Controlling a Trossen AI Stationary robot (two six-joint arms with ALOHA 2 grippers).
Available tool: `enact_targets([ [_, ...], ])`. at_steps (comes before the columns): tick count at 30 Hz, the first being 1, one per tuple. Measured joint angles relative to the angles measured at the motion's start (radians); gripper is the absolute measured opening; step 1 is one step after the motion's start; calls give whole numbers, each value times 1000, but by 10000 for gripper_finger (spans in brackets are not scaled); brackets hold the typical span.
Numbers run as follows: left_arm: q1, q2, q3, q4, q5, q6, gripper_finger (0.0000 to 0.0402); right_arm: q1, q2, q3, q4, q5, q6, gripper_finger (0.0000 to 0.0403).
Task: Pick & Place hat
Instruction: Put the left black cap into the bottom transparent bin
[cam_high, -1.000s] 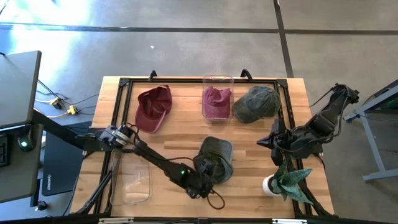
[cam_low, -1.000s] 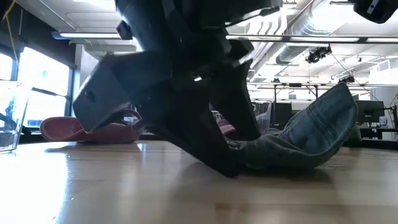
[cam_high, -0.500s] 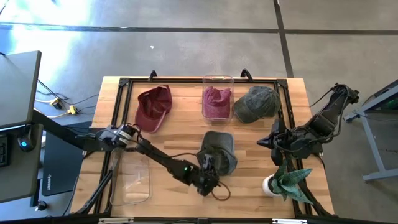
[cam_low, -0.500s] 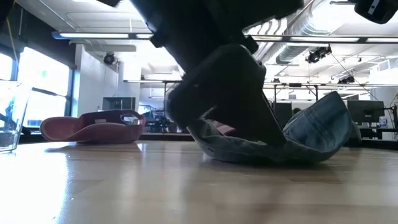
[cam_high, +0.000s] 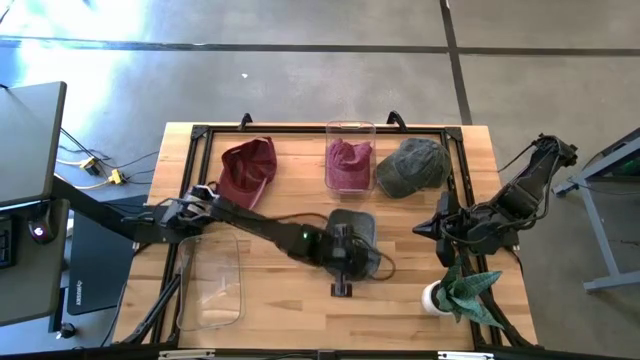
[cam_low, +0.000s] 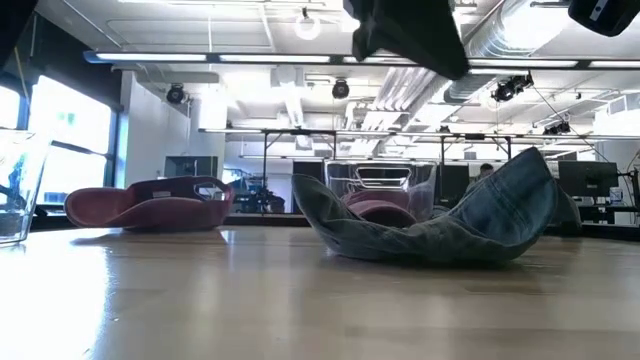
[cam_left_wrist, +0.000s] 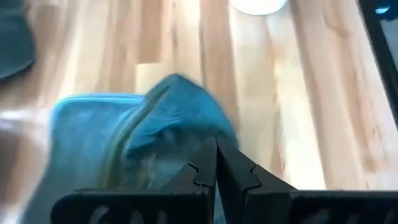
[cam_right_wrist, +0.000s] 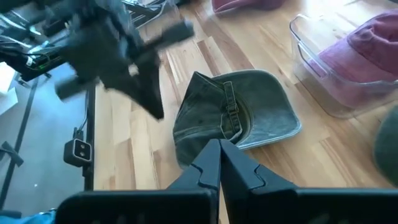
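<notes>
The dark green hat (cam_high: 355, 232) lies in the middle of the table, resting on its crown with the hollow side up (cam_right_wrist: 239, 118); in the low view its rims curl upward (cam_low: 440, 225). My left gripper (cam_high: 341, 283) is shut with nothing in it. It hangs above the table just on the near side of the hat, its fingers (cam_left_wrist: 205, 171) closed flat against each other. In the low view it shows only at the top (cam_low: 405, 30), well clear of the hat. My right gripper (cam_high: 425, 230) waits shut at the table's right side.
A maroon hat (cam_high: 247, 172) lies at the far left. Beside it a clear container (cam_high: 349, 155) holds a second maroon hat, and a grey-green hat (cam_high: 412, 165) lies to its right. Another clear container (cam_high: 212, 285) stands near left, a potted plant (cam_high: 450, 292) near right.
My left gripper has shut and risen from the dark green hat's near rim, going up out of most of the low view. The hat stays on the table, pushed a little toward the far edge and slumped lower and wider.
</notes>
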Motion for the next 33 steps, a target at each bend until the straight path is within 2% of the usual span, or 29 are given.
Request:
enact_targets([
  [2, 3, -29, 31, -83, 8, 27, 0, 1, -5, 0, 6, 3, -16, 0],
  [6, 11, -50, 68, -93, 74, 49, 0, 23, -19, 0, 7, 16, -22, 0],
  [10, 0, -15, 52, -186, 178, 206, 10, 54, -31, 0, 6, 74, -29, 0],
  [13, -7, 50, 46, -173, 258, 393, 41, 74, -35, 0, 6, 103, -28, 0],
  [15, -15, 83, 35, -210, 283, 500, 75, 80, -36, 0, 6, 102, -24, 0],
  [16, -17, 100, 40, -160, 286, 529, 94, 83, -36, 0, 5, 99, -24, 0],
  [18, -16, 113, 46, -139, 260, 572, 139, 88, -36, 0, 5, 91, -21, 0],
  [21, -21, 143, 45, -115, 170, 607, 205, 94, -36, 0, 6, 91, -19, 0],
  [24, -23, 179, 42, -134, 121, 609, 253, 99, -36, 0, 7, 90, -17, 0],
  [28, -37, 214, 46, -133, 1, 609, 271, 100, -36, 0, 0, 89, 5, 0],
  [31, -52, 233, 43, -137, -134, 607, 262, 100, -36, 0, -1, 90, 5, 0],
  [33, -52, 244, 47, -125, -166, 587, 249, 100, -37, 0, -1, 90, 6, 0],
])
